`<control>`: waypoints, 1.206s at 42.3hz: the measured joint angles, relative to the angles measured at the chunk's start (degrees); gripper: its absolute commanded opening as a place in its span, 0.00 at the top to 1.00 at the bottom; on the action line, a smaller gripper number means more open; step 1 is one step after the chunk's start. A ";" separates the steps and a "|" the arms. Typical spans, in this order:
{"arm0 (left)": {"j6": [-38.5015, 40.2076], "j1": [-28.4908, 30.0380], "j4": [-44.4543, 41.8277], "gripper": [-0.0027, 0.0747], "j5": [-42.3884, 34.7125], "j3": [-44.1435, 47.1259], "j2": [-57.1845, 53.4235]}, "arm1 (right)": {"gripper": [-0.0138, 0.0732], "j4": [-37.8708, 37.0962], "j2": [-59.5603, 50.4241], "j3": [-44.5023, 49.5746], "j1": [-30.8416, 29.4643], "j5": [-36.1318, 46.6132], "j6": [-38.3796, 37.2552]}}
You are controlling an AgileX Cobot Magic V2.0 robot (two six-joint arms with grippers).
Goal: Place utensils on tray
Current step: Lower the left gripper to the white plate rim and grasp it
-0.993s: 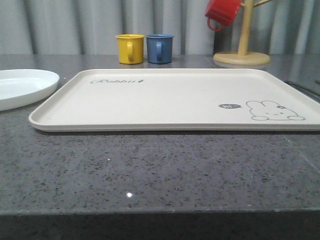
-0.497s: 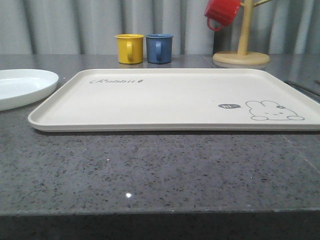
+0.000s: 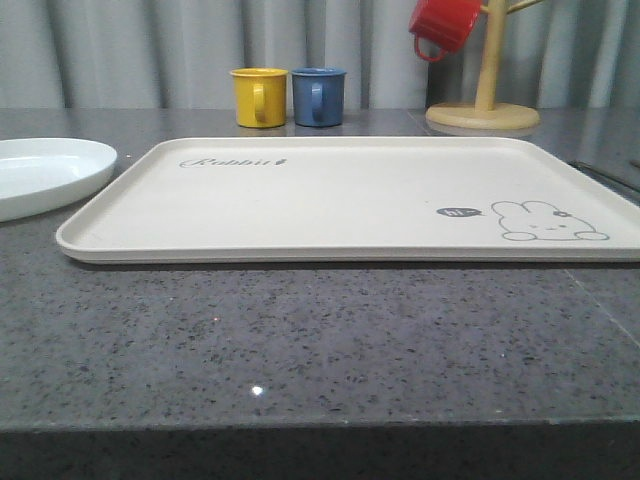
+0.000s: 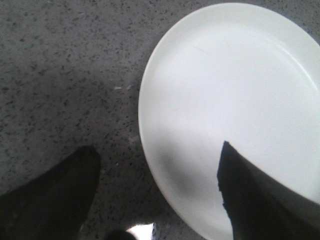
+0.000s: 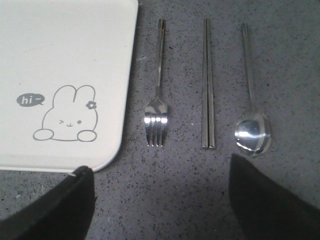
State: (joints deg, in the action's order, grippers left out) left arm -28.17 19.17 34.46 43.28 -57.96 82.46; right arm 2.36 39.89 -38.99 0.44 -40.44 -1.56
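On the grey desk beside the empty tray, fork, chopsticks and spoon lie untouched; the left pincer has moved lately. Both pincers, right and left, gape apart.

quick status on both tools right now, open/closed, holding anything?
Left tool: open, empty, above the edge of the round white plate.
Right tool: open, empty, above the grey speckled counter near the silver metal fork.
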 measured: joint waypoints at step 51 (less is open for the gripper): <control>-3.31 -0.18 5.18 0.99 5.85 -6.98 5.21 | 0.17 0.00 0.00 0.00 0.00 0.00 0.00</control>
State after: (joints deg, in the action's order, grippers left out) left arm -31.48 18.99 39.64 49.13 -64.94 87.67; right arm 2.36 39.89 -38.99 0.44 -40.44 -1.56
